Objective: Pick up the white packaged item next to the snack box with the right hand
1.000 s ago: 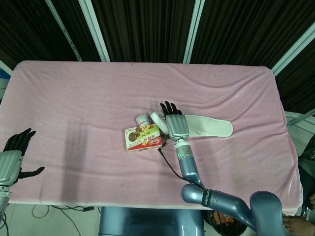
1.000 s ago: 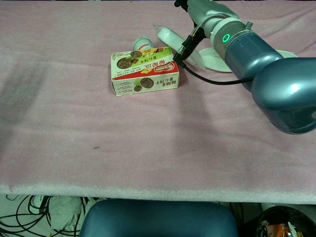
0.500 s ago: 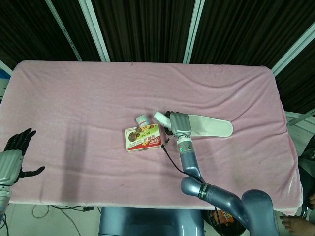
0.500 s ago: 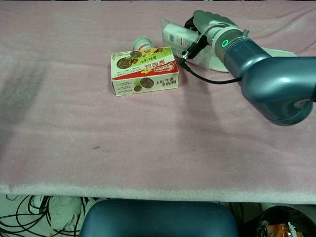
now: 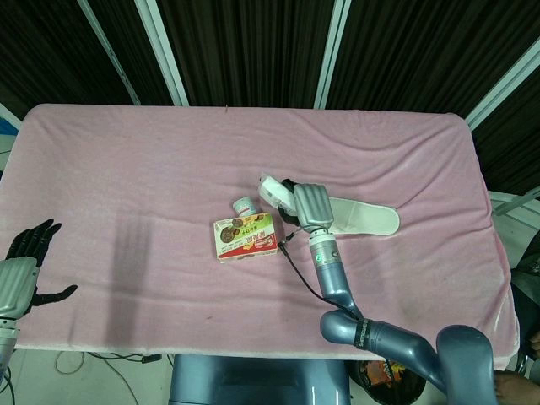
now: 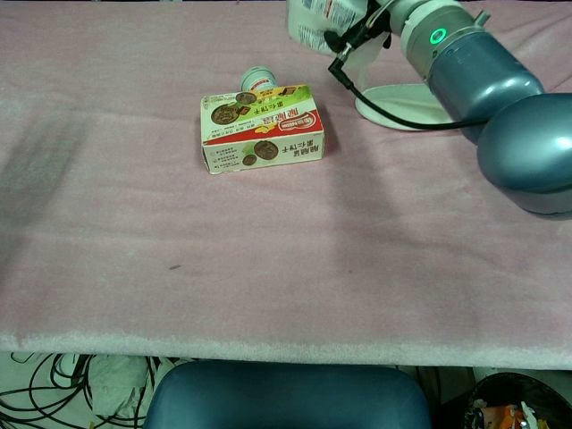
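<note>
**Right hand holds the white package above the table**

The left hand point(image 5: 18, 272) stays at the left front edge of the table point(image 5: 126, 160), with its dark fingers spread apart and nothing in them.

Near the middle of the table lies the snack box point(image 5: 245, 237), closed, with its printed face up; in the chest view it shows pictures of round biscuits and red and green fields point(image 6: 262, 128). What is inside cannot be seen. Just behind the box stands a small round cup point(image 5: 245, 206) with a white and red lid, touching or almost touching the box.

The right hand point(image 5: 308, 205) is closed around the white packaged item point(image 5: 274, 191), which is lifted off the cloth, above and behind the box, toward the far side. In the chest view the package point(image 6: 315, 18) is white with some small print, and is partly cut by the upper edge.

To the right of the hand, a flat white insole-shaped piece point(image 5: 364, 218) lies on the cloth.

The table is covered with pink fabric. Behind it hang dark curtains point(image 5: 245, 51) with light frames.
</note>
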You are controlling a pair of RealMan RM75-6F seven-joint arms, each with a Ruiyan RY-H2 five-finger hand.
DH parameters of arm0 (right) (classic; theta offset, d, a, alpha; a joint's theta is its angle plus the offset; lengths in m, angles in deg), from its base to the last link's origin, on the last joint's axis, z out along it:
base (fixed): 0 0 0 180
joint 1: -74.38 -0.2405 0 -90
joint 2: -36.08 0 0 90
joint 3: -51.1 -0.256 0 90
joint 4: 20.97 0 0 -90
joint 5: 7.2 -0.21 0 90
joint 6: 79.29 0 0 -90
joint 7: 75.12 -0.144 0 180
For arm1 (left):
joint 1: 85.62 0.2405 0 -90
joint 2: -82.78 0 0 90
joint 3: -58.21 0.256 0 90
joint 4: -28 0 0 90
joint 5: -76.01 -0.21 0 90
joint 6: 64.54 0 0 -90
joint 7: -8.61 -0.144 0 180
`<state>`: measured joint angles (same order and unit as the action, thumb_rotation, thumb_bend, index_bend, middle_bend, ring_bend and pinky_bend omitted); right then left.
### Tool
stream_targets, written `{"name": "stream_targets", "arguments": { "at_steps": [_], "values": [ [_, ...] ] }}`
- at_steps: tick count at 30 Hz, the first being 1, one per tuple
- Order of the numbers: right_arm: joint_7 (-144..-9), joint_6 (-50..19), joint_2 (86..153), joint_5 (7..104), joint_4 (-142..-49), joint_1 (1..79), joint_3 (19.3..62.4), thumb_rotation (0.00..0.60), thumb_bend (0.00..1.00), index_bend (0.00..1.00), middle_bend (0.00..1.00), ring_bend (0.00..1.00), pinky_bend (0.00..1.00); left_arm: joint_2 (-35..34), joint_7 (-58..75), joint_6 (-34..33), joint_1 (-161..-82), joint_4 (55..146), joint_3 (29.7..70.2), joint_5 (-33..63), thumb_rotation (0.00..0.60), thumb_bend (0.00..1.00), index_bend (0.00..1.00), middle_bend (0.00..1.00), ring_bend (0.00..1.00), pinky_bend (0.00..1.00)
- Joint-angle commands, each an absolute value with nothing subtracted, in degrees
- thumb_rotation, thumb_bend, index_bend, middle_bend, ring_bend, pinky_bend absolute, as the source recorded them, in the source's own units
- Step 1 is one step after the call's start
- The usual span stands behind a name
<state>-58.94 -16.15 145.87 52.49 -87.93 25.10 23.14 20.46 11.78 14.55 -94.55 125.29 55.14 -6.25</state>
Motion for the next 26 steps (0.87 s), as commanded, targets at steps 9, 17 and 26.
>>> {"name": "stream_targets", "arguments": {
  "at_steps": [9,17,26],
  "values": [
    [-63.42,-5.61,123.93,58.0,-121.38,42.74,29.11,0.6,0.67,0.77,0.69,0.7,0.76,19.64,10.37,16.41,-94.09,124.53,55.82,-8.76,0.6,0.0,0.0,0.0,0.0,0.0],
    [-71.52,0.64,113.32,69.45,-131.6,54.27,40.74,0.6,0.67,0.77,0.69,0.7,0.76,19.22,9.92,18.01,-93.54,123.72,56.15,-10.17,0.6,0.0,0.0,0.0,0.0,0.0],
    [-77.33,5.42,109.08,78.7,-132.21,59.07,45.85,0.6,0.67,0.77,0.69,0.7,0.76,19.11,10.19,18.3,-93.48,123.53,56.26,-10.68,0.6,0.0,0.0,0.0,0.0,0.0]
  ]
}}
